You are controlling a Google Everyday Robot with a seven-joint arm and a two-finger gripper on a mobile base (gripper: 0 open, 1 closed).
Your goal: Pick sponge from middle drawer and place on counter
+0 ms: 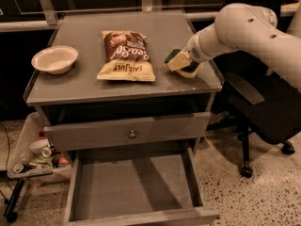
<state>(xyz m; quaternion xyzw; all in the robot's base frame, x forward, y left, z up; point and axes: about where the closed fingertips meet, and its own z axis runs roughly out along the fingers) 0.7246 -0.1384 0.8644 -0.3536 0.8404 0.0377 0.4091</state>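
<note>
Grey metal counter [84,86] with a thin raised rim, seen from the front and above. A brown-and-yellow chip bag [126,56] lies flat near its middle. Left of the chip bag, well apart, sits a pale bowl [54,59] close to the counter's left rim, with bare surface between them. Right of the chip bag, just beside it, the sponge [175,59] is at the counter's right edge, dark green side up and tilted, yellow foam showing beneath. The pincer [182,64] at the end of a thick white arm is right at the sponge, reaching in from the right of the chip bag. Whether the pincer is clenched on the sponge or released cannot be told.

Behind the chip bag the counter is bare up to the back rim. Below the chip bag, a closed drawer front [127,132] shows a small round knob. Under that, the middle drawer [131,187] is pulled out wide, its flat grey bottom bare. A black office chair [263,107] stands on the speckled floor [263,192] far right of the chip bag. A tray of clutter [35,157] sits low to its left.
</note>
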